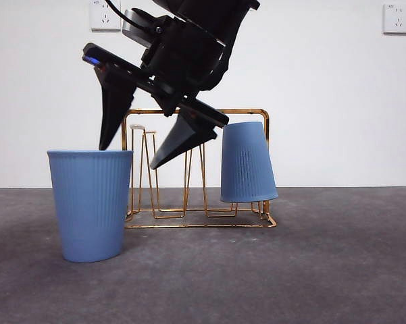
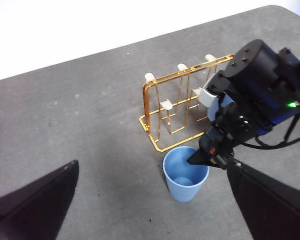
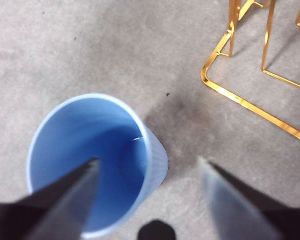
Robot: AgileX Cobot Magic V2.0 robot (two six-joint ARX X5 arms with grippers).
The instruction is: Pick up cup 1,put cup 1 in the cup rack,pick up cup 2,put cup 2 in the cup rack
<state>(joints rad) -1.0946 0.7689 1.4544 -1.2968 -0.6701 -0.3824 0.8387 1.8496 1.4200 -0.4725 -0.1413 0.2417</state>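
One ribbed blue cup (image 1: 247,163) already hangs upside down on the gold cup rack (image 1: 197,169), and my right gripper (image 1: 143,148), fingers spread, straddles the rim of the second cup (image 1: 90,204) standing on the grey table (image 1: 324,270) just beside the rack, not yet gripped, while my left gripper (image 2: 150,200) waits open

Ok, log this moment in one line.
right gripper: open, straddling upright cup rim | other cup: upside down on rack | left gripper: waiting

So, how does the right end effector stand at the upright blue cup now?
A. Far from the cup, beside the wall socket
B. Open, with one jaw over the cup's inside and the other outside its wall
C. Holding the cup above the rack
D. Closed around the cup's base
B: the right end effector is open over the upright blue cup, one jaw above the cup's inside, the other outside its rim, toward the cup rack.
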